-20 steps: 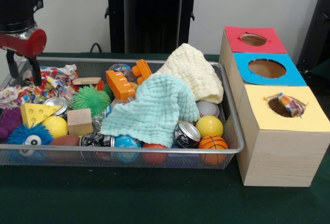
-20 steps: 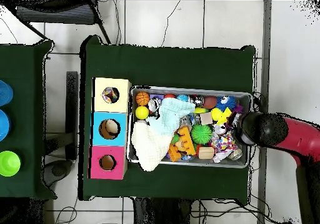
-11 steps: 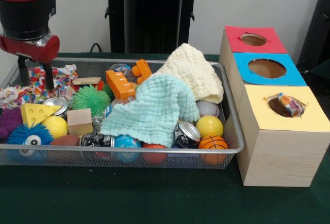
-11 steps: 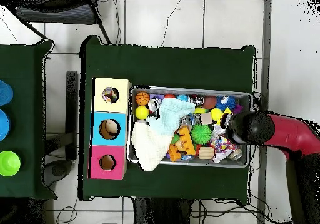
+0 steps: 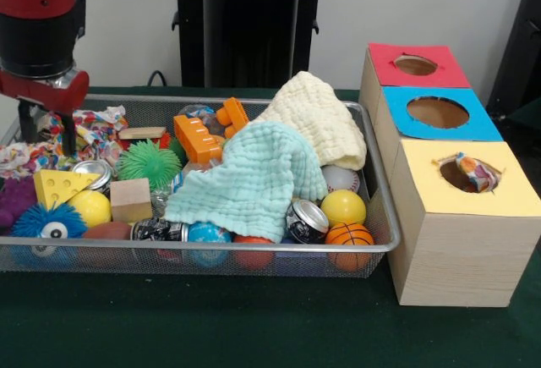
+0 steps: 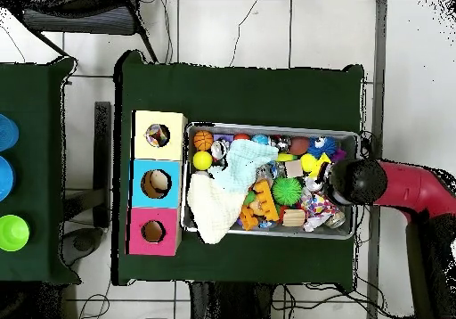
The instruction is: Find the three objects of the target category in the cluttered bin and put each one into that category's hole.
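Bin (image 5: 372,144) clutter sits under the gripper (image 5: 44,135), fingers spread and empty above the patterned rag (image 5: 80,131) at the bin's left end, so I'd drop straight, pinch one fold high, lift clear toward the yellow hole (image 5: 465,173).

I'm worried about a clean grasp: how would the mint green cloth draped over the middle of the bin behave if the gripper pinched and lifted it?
The mint green cloth sags over the items beneath, so it is probably floppy and light. It overlaps a can and balls, so lifting could nudge them. It touches the cream cloth, which might drag along.
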Robot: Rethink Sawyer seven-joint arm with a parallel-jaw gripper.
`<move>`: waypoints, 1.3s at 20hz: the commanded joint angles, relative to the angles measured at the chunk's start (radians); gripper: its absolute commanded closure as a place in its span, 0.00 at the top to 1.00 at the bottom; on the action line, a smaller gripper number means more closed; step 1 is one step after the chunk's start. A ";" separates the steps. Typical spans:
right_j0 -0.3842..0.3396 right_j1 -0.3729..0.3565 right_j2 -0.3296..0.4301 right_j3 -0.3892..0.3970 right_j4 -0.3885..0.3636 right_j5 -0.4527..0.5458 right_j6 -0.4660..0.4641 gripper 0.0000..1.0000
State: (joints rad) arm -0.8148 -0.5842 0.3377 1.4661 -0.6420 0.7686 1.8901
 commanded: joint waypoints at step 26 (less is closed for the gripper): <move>0.014 0.105 -0.069 -0.083 -0.076 -0.053 -0.032 1.00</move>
State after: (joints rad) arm -0.8146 -0.5520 0.2932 1.3985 -0.6499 0.7674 1.8901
